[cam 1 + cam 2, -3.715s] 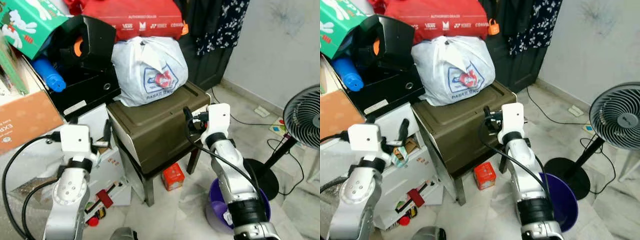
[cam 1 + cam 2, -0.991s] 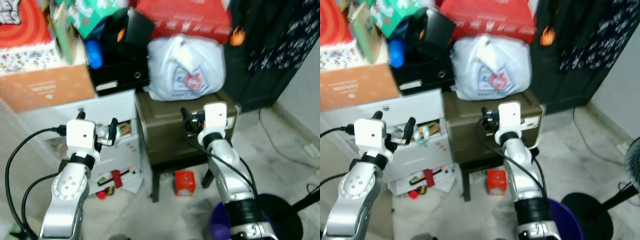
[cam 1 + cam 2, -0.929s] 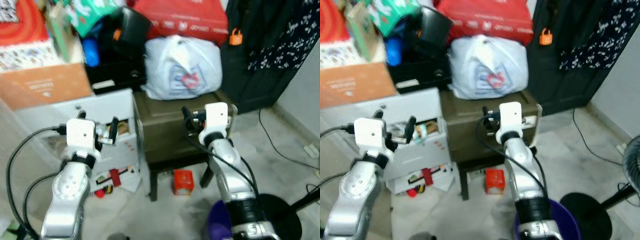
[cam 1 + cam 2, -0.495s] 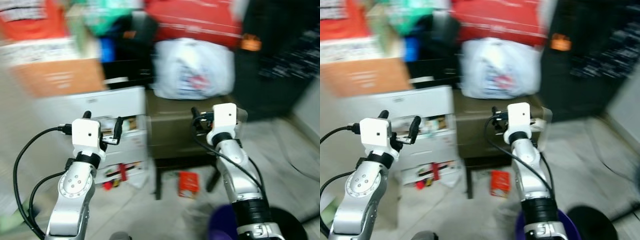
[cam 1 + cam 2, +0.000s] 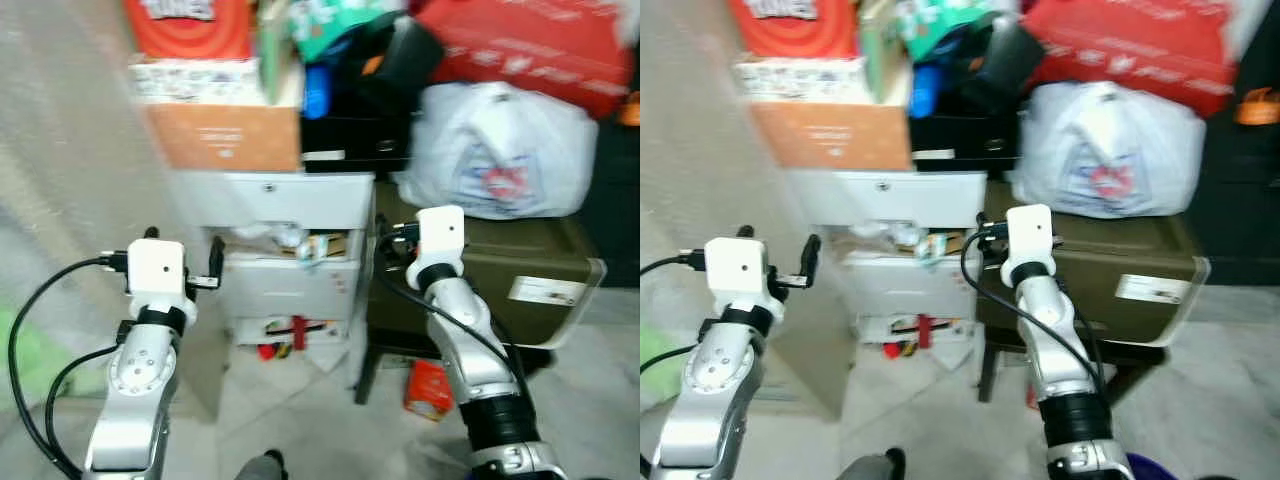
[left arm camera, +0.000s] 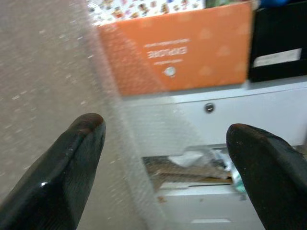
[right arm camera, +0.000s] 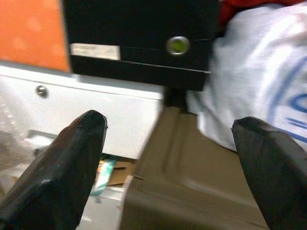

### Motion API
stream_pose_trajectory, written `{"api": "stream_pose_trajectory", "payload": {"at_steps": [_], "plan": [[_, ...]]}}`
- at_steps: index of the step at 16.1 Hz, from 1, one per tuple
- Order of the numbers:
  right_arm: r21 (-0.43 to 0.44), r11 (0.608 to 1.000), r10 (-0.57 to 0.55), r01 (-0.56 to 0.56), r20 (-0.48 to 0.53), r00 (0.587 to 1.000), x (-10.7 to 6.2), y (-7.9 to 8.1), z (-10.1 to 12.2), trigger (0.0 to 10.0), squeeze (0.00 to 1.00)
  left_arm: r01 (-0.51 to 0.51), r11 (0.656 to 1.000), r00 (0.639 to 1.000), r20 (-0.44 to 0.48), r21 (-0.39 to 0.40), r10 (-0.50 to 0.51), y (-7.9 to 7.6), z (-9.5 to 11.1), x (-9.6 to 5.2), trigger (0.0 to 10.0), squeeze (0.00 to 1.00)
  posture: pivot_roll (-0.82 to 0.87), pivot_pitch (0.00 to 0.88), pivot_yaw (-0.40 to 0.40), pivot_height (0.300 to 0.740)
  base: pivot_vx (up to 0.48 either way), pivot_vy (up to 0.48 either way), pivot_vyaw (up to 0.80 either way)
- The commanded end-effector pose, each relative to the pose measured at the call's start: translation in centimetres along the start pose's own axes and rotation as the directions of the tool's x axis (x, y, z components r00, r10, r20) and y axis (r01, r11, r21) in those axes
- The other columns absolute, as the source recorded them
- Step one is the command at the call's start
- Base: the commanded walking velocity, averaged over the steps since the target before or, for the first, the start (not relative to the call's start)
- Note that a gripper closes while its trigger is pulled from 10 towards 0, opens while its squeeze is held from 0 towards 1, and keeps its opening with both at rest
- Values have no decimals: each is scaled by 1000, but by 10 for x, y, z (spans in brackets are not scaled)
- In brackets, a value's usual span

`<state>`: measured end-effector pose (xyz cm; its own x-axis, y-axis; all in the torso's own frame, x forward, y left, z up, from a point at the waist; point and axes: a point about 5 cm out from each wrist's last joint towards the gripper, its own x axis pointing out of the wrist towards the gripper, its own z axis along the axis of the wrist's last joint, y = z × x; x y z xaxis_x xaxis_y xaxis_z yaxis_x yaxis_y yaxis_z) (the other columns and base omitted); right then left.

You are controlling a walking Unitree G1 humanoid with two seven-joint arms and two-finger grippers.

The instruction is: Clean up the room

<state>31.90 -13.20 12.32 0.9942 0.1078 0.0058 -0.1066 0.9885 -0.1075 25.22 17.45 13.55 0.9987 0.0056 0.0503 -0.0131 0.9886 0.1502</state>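
Observation:
A white drawer unit (image 5: 290, 285) stands ahead, its drawers pulled open and stuffed with papers and small clutter (image 5: 300, 243). On top of it sit an orange cardboard box (image 5: 222, 135) and a black box (image 5: 350, 150). To the right, a white plastic bag (image 5: 510, 150) rests on an olive-brown case (image 5: 480, 290). My left gripper (image 6: 163, 158) is raised before the unit's left side, open and empty. My right gripper (image 7: 168, 163) is held up facing the gap between the unit and the olive case, also open and empty.
A red bag (image 5: 530, 50) and colourful boxes (image 5: 190, 25) are piled at the top. A small red carton (image 5: 428, 388) lies on the floor under the olive case. Bubble wrap (image 5: 60, 150) hangs at the left, close to my left arm. Red bits (image 5: 280, 335) poke from the lowest drawer.
The whole view has swung left, so the drawer unit now sits in the middle and the fan is gone and the purple tub nearly so. Both arms stay raised and open.

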Motion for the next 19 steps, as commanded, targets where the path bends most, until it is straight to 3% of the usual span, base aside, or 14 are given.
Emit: {"api": "stream_pose_trajectory", "payload": {"at_steps": [1,19], "plan": [[10,1000,0,0,16,1000,3,-1,4,10000,0,-6,1000,1000,-4,8,6,1,0,1,10000,0,15,0,-7,740,0,0,800],[-7,1000,17,-17,32,999,2,-3,6,10000,0,-39,999,999,-32,5,39,5,-2,-4,10000,0,20,0,-13,740,0,0,800]]}}
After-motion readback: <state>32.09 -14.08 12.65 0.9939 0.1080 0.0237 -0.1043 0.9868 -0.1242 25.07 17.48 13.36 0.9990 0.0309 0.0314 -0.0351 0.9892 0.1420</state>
